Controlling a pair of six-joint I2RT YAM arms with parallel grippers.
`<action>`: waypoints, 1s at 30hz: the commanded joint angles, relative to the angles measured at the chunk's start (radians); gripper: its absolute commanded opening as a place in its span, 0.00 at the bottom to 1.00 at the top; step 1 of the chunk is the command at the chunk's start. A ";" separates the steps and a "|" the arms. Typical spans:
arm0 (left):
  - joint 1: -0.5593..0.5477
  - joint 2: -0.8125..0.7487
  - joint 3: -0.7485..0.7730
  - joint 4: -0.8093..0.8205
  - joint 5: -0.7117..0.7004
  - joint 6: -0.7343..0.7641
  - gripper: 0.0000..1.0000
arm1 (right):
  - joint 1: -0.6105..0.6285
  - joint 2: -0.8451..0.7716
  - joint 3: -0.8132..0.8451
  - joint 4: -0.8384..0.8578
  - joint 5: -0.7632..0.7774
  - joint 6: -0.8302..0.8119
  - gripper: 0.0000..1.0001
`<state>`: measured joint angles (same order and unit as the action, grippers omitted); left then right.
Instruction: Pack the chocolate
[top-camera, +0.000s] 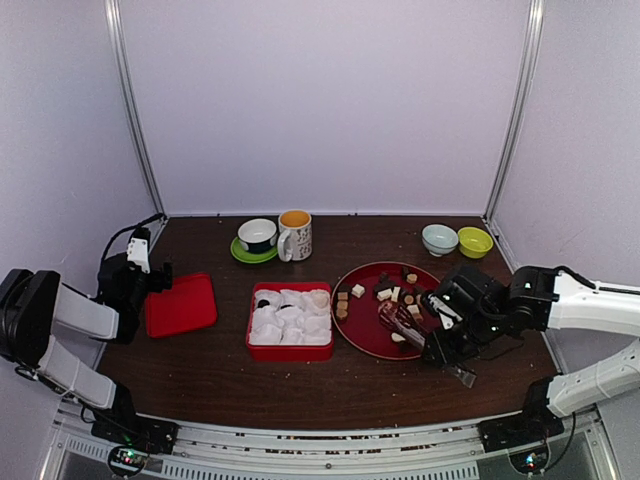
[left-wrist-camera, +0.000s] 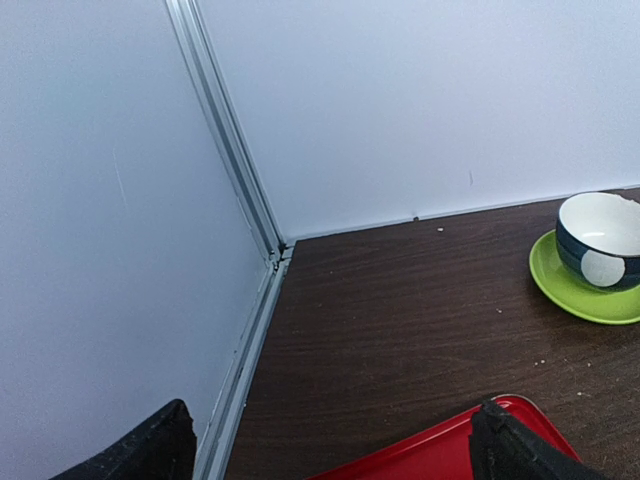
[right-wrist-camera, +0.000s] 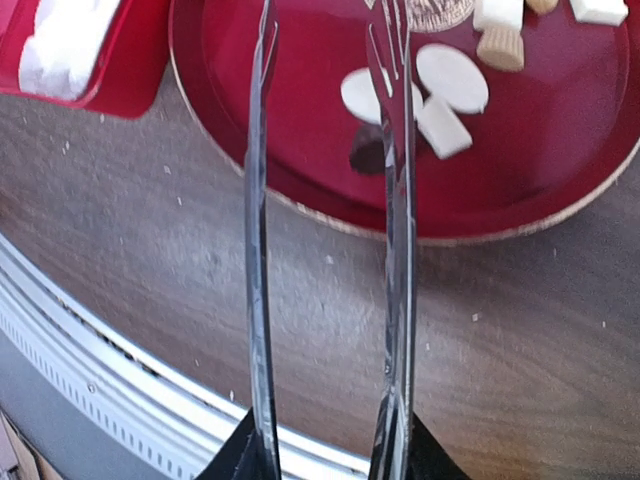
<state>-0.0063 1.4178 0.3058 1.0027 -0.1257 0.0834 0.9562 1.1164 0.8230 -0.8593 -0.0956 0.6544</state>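
The chocolate (top-camera: 385, 293), small dark, tan and cream pieces, lies on a round red plate (top-camera: 350, 330). In the right wrist view, white rounds (right-wrist-camera: 452, 77) and a dark piece (right-wrist-camera: 368, 152) lie on the plate (right-wrist-camera: 300, 120). My right gripper (top-camera: 440, 345) is shut on long metal tongs (top-camera: 400, 322). The tong arms (right-wrist-camera: 258, 250) stand apart, tips over the plate's middle. A red box (top-camera: 290, 352) of white paper cups sits left of the plate, a few cups holding pieces. My left gripper (top-camera: 160, 278) is open and empty at the red lid (top-camera: 181, 304).
A dark bowl on a green saucer (top-camera: 257, 238) and a mug (top-camera: 295, 234) stand behind the box. A pale bowl (top-camera: 439, 239) and a yellow-green bowl (top-camera: 475, 241) stand at the back right. The left wrist view shows the lid's corner (left-wrist-camera: 420, 455) and the side wall.
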 joint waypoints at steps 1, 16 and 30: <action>0.006 0.006 -0.004 0.066 0.012 -0.004 0.98 | 0.009 -0.040 -0.021 -0.122 -0.050 -0.008 0.37; 0.006 0.006 -0.004 0.066 0.012 -0.004 0.98 | 0.018 -0.166 -0.095 -0.181 -0.088 0.091 0.38; 0.006 0.006 -0.004 0.066 0.012 -0.004 0.98 | 0.018 -0.115 -0.103 -0.127 -0.098 0.082 0.37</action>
<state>-0.0063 1.4178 0.3058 1.0027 -0.1257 0.0834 0.9691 0.9924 0.7189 -1.0039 -0.1993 0.7368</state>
